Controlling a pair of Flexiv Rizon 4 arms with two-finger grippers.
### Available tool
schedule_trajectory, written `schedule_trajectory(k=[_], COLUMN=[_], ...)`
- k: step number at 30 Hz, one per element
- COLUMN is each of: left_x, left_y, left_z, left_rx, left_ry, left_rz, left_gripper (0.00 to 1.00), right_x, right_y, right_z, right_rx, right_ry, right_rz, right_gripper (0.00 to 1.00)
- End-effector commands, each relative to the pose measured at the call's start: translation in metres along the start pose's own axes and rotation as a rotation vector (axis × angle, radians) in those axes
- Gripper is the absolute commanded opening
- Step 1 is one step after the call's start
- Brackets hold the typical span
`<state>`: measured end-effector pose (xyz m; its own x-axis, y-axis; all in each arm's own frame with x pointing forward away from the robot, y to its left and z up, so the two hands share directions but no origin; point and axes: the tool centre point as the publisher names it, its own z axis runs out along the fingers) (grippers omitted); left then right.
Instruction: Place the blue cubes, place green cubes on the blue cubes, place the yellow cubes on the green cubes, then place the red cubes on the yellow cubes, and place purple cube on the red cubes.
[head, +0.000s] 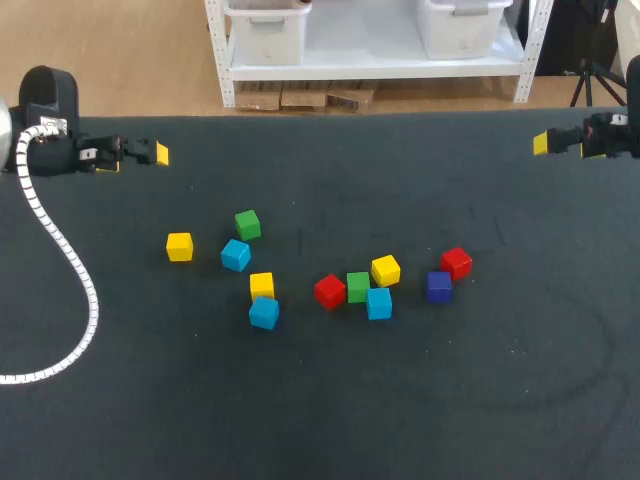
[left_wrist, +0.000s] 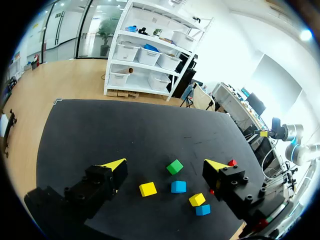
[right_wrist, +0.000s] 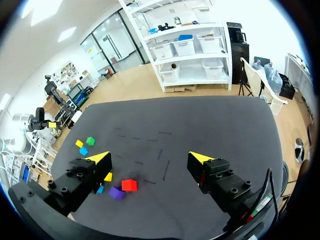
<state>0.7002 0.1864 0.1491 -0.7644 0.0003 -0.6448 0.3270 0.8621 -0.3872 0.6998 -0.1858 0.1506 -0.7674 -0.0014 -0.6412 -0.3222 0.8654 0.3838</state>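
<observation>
Left tool (left_wrist: 167, 165) and right tool (right_wrist: 150, 158) hang spread and empty over the tabletop's (head: 320, 400) far corners. All cubes lie single mid-tabletop: blue cubes (head: 236, 255), green cubes (head: 248, 224), yellow cubes (head: 179, 246), red cubes (head: 330, 291), and the purple cube (head: 439, 286) just beside one red.

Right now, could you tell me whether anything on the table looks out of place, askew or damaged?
Nothing stands out. The coloured cubes lie loose and unstacked on the black table, none visibly damaged. The left tool and right tool are open and empty.
</observation>
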Motion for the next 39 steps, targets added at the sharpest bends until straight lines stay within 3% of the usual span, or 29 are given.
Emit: schedule_trajectory(k=[1,17,20,26,30,32,35,39], left_x=[0.000,0.000,0.001,0.009,0.015,0.022,0.032,0.043], left_y=[-0.001,-0.001,-0.005,-0.012,-0.023,-0.030,-0.035,-0.039], left_z=[0.000,0.000,-0.002,-0.008,-0.010,-0.011,-0.013,-0.017], left_rx=[-0.005,-0.005,-0.074,-0.093,-0.043,0.036,0.117,0.208], left_ry=[0.003,0.003,0.087,0.215,0.300,0.347,0.406,0.441], left_rz=[-0.001,-0.001,0.176,0.515,0.804,0.990,1.176,1.313], left_gripper=[1.00,1.00,1.00,1.00,1.00,1.00,1.00,1.00], right_x=[0.000,0.000,0.000,0.000,0.000,0.000,0.000,0.000], right_y=[0.001,0.001,0.001,0.001,0.001,0.001,0.001,0.001], right_z=[0.000,0.000,0.000,0.000,0.000,0.000,0.000,0.000], right_rx=[0.004,0.004,0.004,0.004,0.004,0.004,0.004,0.004], right_ry=[-0.001,-0.001,-0.001,-0.001,-0.001,-0.001,-0.001,-0.001], right_rz=[0.001,0.001,0.001,0.001,0.001,0.001,0.001,0.001], right_gripper=[1.00,1.00,1.00,1.00,1.00,1.00,1.00,1.00])
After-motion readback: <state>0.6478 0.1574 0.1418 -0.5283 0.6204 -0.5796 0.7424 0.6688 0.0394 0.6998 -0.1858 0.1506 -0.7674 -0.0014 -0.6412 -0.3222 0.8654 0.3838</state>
